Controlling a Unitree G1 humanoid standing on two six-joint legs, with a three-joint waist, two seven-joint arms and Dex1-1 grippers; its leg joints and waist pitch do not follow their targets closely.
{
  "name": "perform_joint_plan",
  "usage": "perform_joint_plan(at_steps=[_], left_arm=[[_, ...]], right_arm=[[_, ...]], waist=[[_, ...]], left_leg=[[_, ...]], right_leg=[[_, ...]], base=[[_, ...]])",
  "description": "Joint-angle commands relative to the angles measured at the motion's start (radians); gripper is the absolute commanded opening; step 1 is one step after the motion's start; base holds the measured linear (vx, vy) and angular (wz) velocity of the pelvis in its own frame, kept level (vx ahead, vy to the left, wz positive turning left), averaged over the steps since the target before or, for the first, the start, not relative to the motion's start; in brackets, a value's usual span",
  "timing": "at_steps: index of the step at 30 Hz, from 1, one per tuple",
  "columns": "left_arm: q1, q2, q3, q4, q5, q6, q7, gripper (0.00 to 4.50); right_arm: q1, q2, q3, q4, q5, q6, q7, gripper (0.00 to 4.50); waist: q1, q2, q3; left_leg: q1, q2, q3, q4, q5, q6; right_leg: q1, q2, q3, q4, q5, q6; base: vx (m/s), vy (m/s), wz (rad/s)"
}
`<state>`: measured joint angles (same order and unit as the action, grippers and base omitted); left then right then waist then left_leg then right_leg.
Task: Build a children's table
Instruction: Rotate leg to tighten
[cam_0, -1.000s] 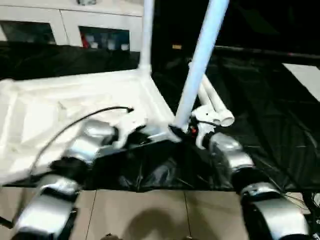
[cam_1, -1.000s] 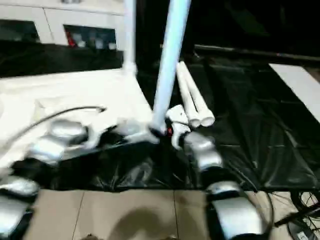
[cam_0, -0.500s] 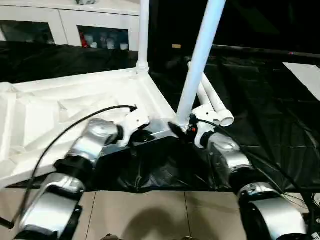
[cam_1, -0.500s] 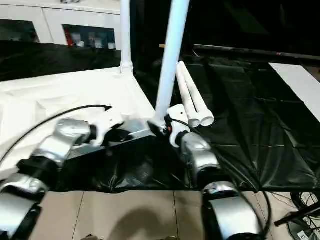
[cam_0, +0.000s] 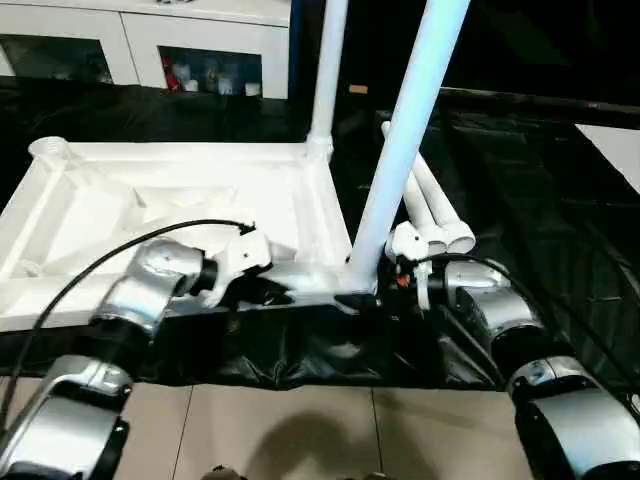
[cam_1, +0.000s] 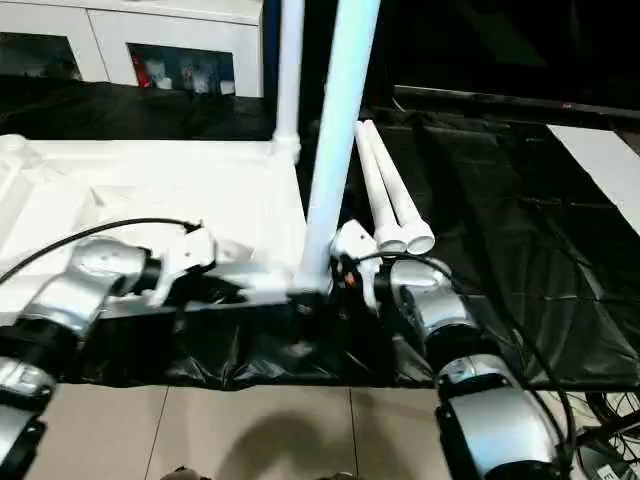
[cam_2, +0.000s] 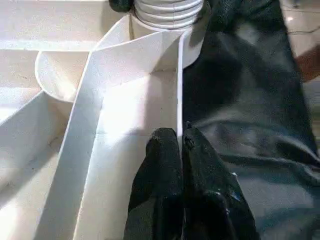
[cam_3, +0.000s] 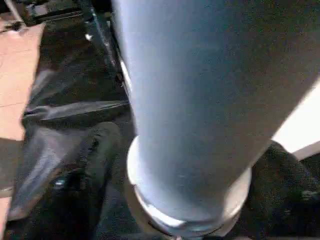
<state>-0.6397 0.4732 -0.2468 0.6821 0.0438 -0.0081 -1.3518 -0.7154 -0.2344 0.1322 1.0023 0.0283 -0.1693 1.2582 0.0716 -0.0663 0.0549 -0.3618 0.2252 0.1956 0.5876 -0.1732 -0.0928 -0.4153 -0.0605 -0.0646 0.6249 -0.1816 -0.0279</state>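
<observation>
The table top (cam_0: 180, 215) lay upside down – two legs (cam_0: 410, 130) stood in its corner sockets. The left gripper (cam_2: 180, 145) pinched its rim; the right gripper's (cam_0: 385, 283) fingers straddled one leg, spread wide.

1. Both upright legs, the near one (cam_0: 400, 170) and the far one (cam_0: 326, 70), run out past the top edge.
2. The table top (cam_0: 180, 200) has its near left corner cut off by the left edge.
3. The cabinet's (cam_0: 210, 75) contents are too small to identify.
4. The lying legs' (cam_0: 435, 215) far ends show just beside the near upright leg.
</observation>
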Motion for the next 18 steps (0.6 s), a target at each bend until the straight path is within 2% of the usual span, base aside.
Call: perform_joint_plan(at_steps=[1, 7, 10, 13, 14, 15, 17, 18], left_arm=[[0.006, -0.012, -0.018, -0.025, -0.033, -0.017, -0.046, 0.00], [0.005, -0.006, -0.018, -0.020, -0.027, -0.021, -0.053, 0.00], [-0.001, -0.023, -0.004, -0.010, -0.019, -0.009, 0.006, 0.00], [-0.007, -0.033, -0.001, 0.001, -0.007, -0.003, 0.049, 0.00], [-0.020, -0.070, 0.020, 0.015, 0.003, 0.037, 0.156, 0.00], [-0.020, -0.070, 0.020, 0.015, 0.003, 0.037, 0.156, 0.00], [-0.025, -0.103, 0.030, 0.010, 0.012, 0.070, 0.234, 0.00], [-0.024, -0.122, 0.031, 0.000, 0.022, 0.088, 0.277, 0.00]], right_arm=[[-0.021, 0.005, 0.027, -0.022, -0.005, 0.004, 0.039, 3.51], [-0.001, 0.016, 0.031, -0.040, 0.000, 0.007, 0.046, 3.01], [0.029, 0.033, 0.019, -0.064, 0.009, 0.036, -0.006, 2.82], [0.041, 0.044, 0.010, -0.071, 0.012, 0.056, -0.040, 2.74], [0.065, 0.079, -0.011, -0.080, 0.007, 0.046, -0.167, 2.73], [0.065, 0.079, -0.011, -0.080, 0.007, 0.046, -0.167, 2.72], [0.072, 0.118, -0.036, -0.067, -0.008, 0.055, -0.338, 2.72], [0.072, 0.144, -0.054, -0.056, -0.005, 0.059, -0.415, 2.71]], waist=[[0.004, 0.004, -0.062], [0.008, 0.007, -0.065], [0.010, 0.006, -0.065], [0.010, 0.005, -0.061], [0.009, 0.003, -0.060], [0.007, 0.003, -0.057], [0.001, 0.001, -0.057], [-0.002, 0.005, -0.058]], left_leg=[[0.010, 0.021, -0.006, -0.063, -0.214, 0.038], [0.010, 0.021, -0.005, -0.063, -0.197, 0.034], [0.008, 0.020, -0.004, -0.063, -0.189, 0.036], [0.012, 0.018, -0.005, -0.064, -0.212, 0.026], [0.012, 0.018, -0.006, -0.065, -0.223, 0.019], [0.017, 0.018, -0.008, -0.068, -0.239, 0.009], [0.014, 0.014, -0.014, -0.072, -0.247, -0.011], [0.018, 0.013, -0.014, -0.071, -0.258, -0.013]], right_leg=[[0.051, -0.075, 0.049, -0.075, -0.255, -0.204], [0.051, -0.074, 0.049, -0.070, -0.212, -0.212], [0.052, -0.073, 0.049, -0.068, -0.195, -0.214], [0.048, -0.075, 0.050, -0.076, -0.254, -0.195], [0.048, -0.077, 0.051, -0.080, -0.287, -0.183], [0.042, -0.079, 0.052, -0.086, -0.325, -0.173], [0.046, -0.079, 0.050, -0.088, -0.381, -0.150], [0.043, -0.080, 0.051, -0.092, -0.397, -0.146]], base=[[0.000, 0.000, 0.00], [0.000, 0.000, 0.00], [0.000, 0.000, 0.00], [0.000, 0.000, 0.00], [0.000, 0.000, 0.00], [0.000, 0.000, 0.00], [0.000, 0.000, 0.00], [0.000, 0.000, 0.00]])
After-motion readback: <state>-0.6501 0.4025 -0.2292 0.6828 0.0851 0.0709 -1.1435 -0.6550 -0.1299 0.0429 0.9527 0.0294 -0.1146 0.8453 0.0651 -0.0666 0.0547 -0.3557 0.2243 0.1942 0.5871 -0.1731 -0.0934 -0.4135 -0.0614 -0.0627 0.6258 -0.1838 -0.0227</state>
